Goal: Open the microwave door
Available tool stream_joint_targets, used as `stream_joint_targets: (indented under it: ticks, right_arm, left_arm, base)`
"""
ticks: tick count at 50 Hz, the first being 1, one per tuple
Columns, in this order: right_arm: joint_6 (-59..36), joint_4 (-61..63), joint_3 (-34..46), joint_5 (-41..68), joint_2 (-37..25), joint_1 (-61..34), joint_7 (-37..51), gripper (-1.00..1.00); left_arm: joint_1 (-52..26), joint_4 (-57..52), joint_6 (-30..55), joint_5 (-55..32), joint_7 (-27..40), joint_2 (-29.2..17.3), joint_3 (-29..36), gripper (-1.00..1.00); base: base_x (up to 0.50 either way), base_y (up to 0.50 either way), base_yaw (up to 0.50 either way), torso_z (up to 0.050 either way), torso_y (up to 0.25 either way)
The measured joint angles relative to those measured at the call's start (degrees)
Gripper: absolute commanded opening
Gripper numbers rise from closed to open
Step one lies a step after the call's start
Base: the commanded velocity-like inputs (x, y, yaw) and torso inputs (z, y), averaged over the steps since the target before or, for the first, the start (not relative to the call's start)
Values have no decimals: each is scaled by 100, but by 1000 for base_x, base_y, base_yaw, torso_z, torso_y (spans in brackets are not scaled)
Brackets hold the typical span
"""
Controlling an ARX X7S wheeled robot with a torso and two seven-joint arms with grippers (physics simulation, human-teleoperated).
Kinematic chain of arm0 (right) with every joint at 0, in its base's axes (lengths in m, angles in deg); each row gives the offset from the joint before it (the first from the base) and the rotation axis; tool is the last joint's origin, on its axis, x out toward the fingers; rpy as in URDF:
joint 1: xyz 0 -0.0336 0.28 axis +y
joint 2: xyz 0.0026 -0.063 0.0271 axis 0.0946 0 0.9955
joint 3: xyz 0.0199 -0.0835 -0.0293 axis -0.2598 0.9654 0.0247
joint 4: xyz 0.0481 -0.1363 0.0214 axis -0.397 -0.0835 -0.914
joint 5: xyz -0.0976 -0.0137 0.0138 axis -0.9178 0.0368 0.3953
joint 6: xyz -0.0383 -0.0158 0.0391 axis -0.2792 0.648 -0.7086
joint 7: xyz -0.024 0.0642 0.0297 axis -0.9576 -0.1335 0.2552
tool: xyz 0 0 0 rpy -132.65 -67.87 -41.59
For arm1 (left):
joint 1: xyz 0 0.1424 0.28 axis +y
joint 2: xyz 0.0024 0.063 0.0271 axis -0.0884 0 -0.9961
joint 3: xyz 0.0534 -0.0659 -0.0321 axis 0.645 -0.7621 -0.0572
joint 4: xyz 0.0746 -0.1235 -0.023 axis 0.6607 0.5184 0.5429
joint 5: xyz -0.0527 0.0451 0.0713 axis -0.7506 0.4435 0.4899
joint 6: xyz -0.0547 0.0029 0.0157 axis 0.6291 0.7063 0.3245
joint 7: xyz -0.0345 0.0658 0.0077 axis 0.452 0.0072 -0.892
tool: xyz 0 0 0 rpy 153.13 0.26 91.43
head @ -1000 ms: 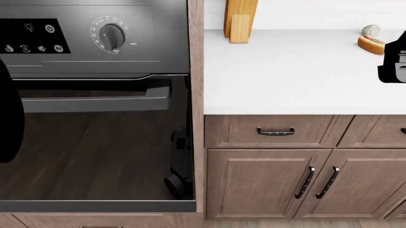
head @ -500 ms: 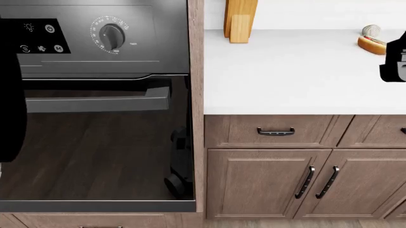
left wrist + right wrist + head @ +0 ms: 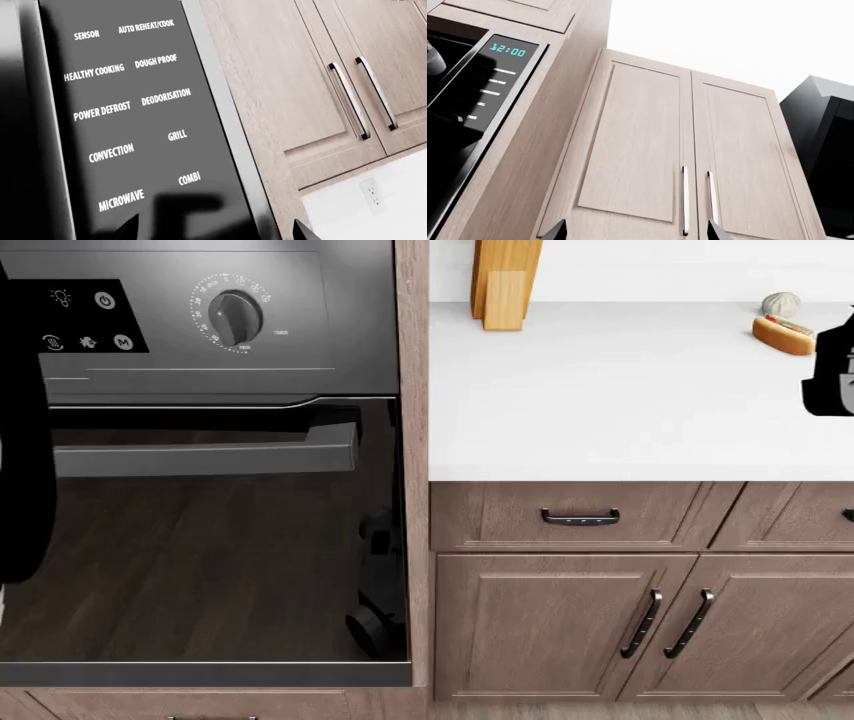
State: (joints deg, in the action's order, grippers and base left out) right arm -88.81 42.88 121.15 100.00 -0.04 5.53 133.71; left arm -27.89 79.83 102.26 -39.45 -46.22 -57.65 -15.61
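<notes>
L gripper (image 3: 213, 232) fingertips apart facing microwave control panel (image 3: 130, 107) frame center-left; R gripper (image 3: 635, 231) apart under wall cabinets (image 3: 687, 150).

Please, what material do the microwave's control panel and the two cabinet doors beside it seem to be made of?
The control panel looks like glossy black glass or plastic: it is dark, smooth, carries white printed labels and shows a faint reflection. The cabinet doors look like light wood or wood-look laminate with a matte finish: grain lines run along them. Their handles appear to be polished metal.
</notes>
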Motion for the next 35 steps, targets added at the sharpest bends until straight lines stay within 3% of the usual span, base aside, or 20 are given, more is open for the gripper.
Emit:
stream_joint_targets:
  ticks: [21,35]
  right_arm:
    - [-144,19,192,159,77,-393,51,100]
    - [-52,-11,317,114,43,-457,50,100]
  left_arm:
    - [302,-397,217,-183,324,-372,-413,100]
    - [665,-1387,747,-533,642,-507,-749,100]
  base:
    - [0,0,0,0,0]
    - [0,0,0,0,0]
